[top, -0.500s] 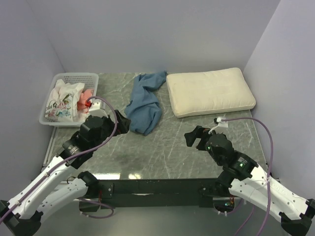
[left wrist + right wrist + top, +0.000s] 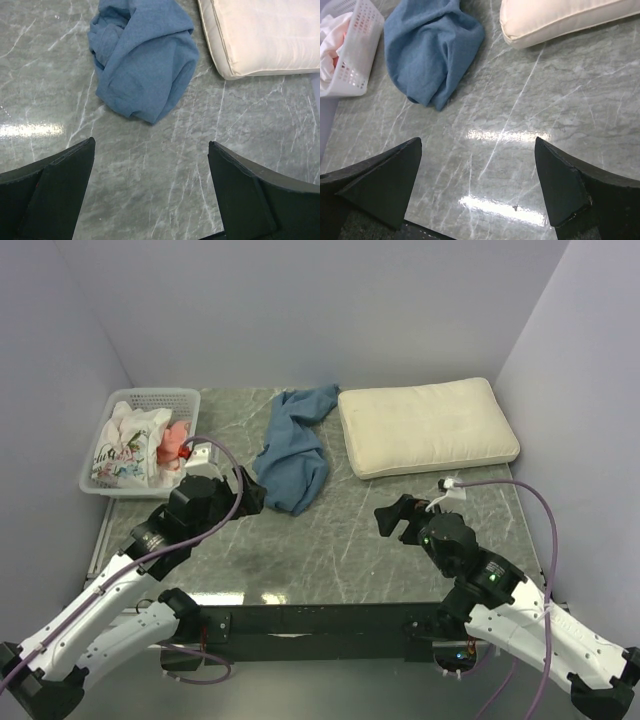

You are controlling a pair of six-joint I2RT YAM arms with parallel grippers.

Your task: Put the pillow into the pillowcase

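1. Top view: pillow (image 2: 428, 426) far right; crumpled pillowcase (image 2: 294, 450) just left of it; basket (image 2: 150, 398) far left.
2. Left gripper (image 2: 250, 492) gapes wide, empty, near the pillowcase; right gripper (image 2: 393, 518) likewise wide, empty.
3. Left wrist view misses the basket; right wrist view catches its corner.

Diffuse overhead light, with all three views bright and in focus. The polished table (image 2: 600, 100) shows white glare streaks in the right wrist view and one patch at the left edge of the left wrist view. Shadows are soft and faint. The left end effector (image 2: 151, 142) shows as near-featureless black.
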